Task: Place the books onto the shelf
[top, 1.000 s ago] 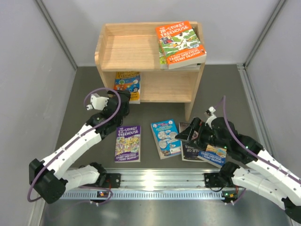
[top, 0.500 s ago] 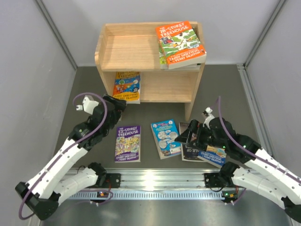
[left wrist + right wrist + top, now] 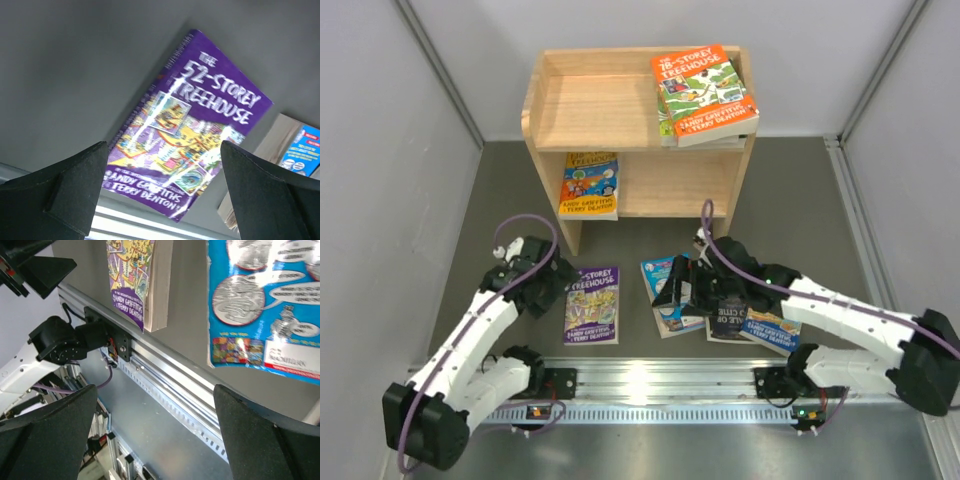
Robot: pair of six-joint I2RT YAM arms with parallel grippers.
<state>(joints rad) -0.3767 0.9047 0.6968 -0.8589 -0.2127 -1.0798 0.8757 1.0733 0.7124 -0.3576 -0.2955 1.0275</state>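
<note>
The wooden shelf (image 3: 605,110) stands at the back. A stack of books topped by an orange one (image 3: 705,92) lies on its top right. An orange and yellow book (image 3: 590,185) leans in the lower tier's left end. On the table lie a purple book (image 3: 592,303) (image 3: 190,130) (image 3: 131,275), a blue book (image 3: 678,300) (image 3: 265,305) and dark books (image 3: 750,325). My left gripper (image 3: 548,285) (image 3: 164,144) hangs open and empty just left of the purple book. Over the blue book, my right gripper (image 3: 670,285) (image 3: 155,387) is open and empty.
An aluminium rail (image 3: 650,385) runs along the near edge with both arm bases on it. Grey walls close in the left, right and back. The left arm's base (image 3: 75,340) shows in the right wrist view.
My left gripper opened, let go of the book in the lower tier and drew back down beside the purple book. My right arm swung left from the dark books to over the blue one.
</note>
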